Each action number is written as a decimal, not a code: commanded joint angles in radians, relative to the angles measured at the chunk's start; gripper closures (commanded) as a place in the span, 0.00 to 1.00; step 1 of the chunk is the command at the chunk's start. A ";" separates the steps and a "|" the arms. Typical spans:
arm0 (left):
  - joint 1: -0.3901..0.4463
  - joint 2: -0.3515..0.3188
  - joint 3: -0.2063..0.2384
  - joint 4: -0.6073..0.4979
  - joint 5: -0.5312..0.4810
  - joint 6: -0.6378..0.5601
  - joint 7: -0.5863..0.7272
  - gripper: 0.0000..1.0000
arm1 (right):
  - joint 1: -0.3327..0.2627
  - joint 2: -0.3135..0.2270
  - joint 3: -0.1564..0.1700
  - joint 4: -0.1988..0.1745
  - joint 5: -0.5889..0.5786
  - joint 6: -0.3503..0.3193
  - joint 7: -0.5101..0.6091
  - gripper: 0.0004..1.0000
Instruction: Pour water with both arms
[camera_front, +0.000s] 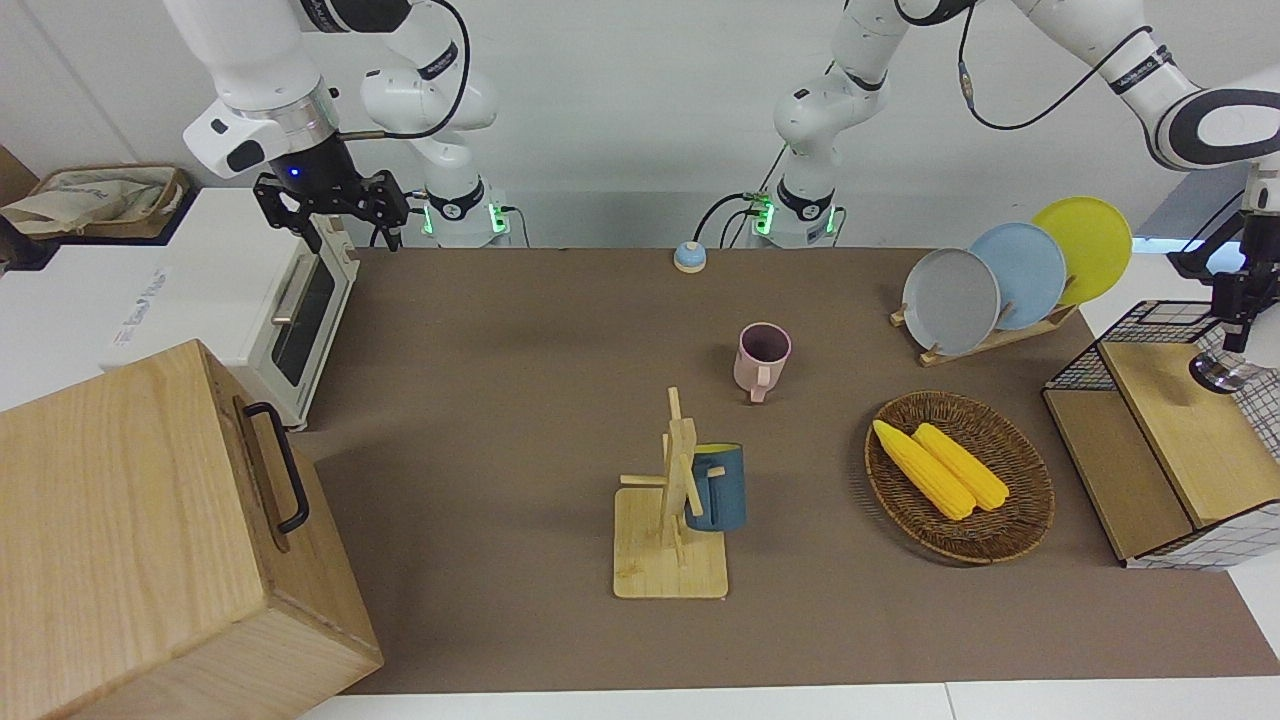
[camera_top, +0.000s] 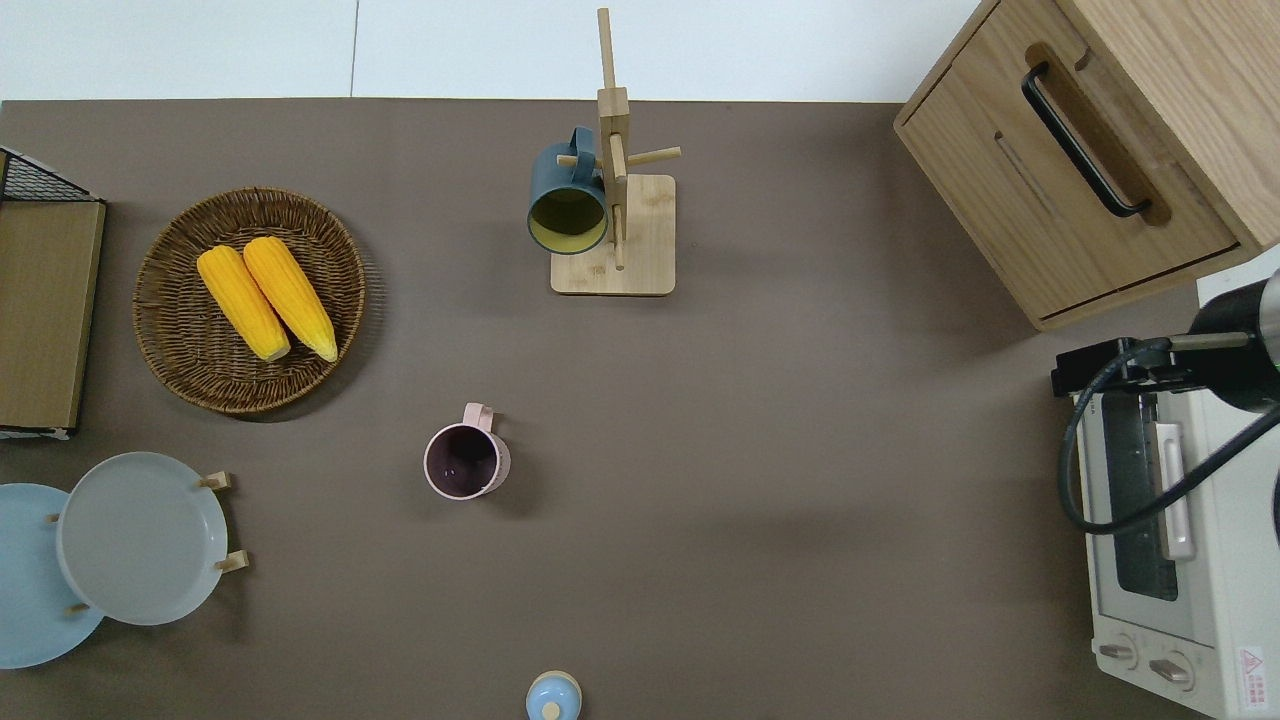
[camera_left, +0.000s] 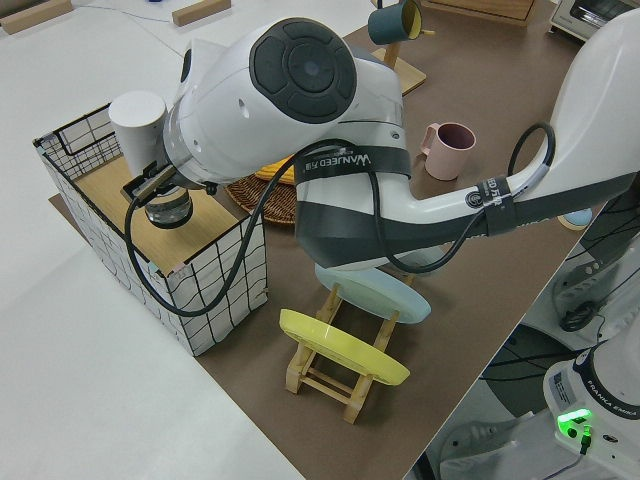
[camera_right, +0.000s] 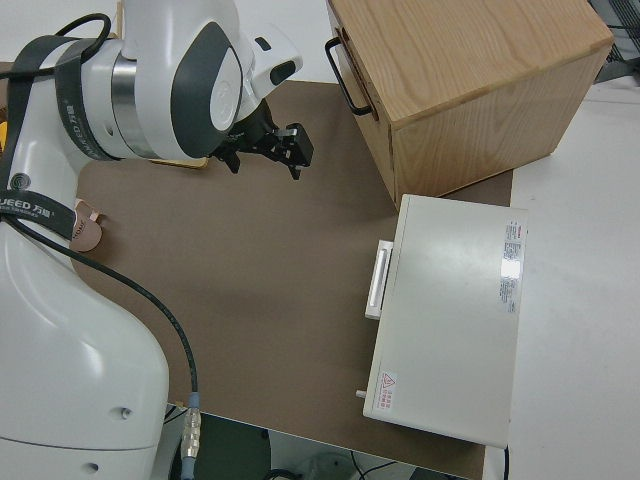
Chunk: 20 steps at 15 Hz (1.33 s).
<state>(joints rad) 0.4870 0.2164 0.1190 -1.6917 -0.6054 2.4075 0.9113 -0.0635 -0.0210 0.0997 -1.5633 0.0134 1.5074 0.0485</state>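
- Two white Franka arms at a brown counter (camera_front: 520, 330); nothing is being poured yet.
- Left pincer (camera_front: 1236, 318) points down over a wire rack (camera_left: 215, 290) w/ wooden shelves, at the left arm's end of the counter. Can't tell how wide it stands.
- A white bottle with a shiny round end is held in that pincer.
- Right pincer (camera_right: 265, 148) hangs spread wide and empty, over bare counter beside a white toaster oven (camera_front: 250, 290).
- Pink mug (camera_top: 466, 461) stands upright on bare counter, handle pointing away from the robots.
- Dark blue mug (camera_top: 566, 195) hangs on a wooden mug tree (camera_top: 625, 235), farther from the robots than the pink mug.
- Likely step: left arm fetching a vessel at the rack.
- To do it well, IMO: keep gripping firmly, then lift clear of the wire wall before swinging in.
- Keep the vessel upright en route so nothing spills.
- Right arm prob. should take the pink mug by its body, avoiding the handle.
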 joint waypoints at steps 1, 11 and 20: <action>-0.002 0.055 -0.013 0.070 -0.030 0.027 0.023 1.00 | -0.002 0.004 -0.001 0.014 0.011 -0.015 -0.024 0.01; -0.007 0.132 -0.027 0.124 -0.030 0.030 0.029 1.00 | -0.002 0.004 -0.001 0.014 0.011 -0.015 -0.024 0.01; -0.011 0.164 -0.025 0.124 -0.024 0.051 0.031 0.78 | -0.001 0.004 -0.001 0.014 0.011 -0.015 -0.024 0.01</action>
<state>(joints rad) 0.4816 0.3471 0.0903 -1.6017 -0.6097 2.4288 0.9214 -0.0635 -0.0210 0.0997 -1.5633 0.0134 1.5074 0.0485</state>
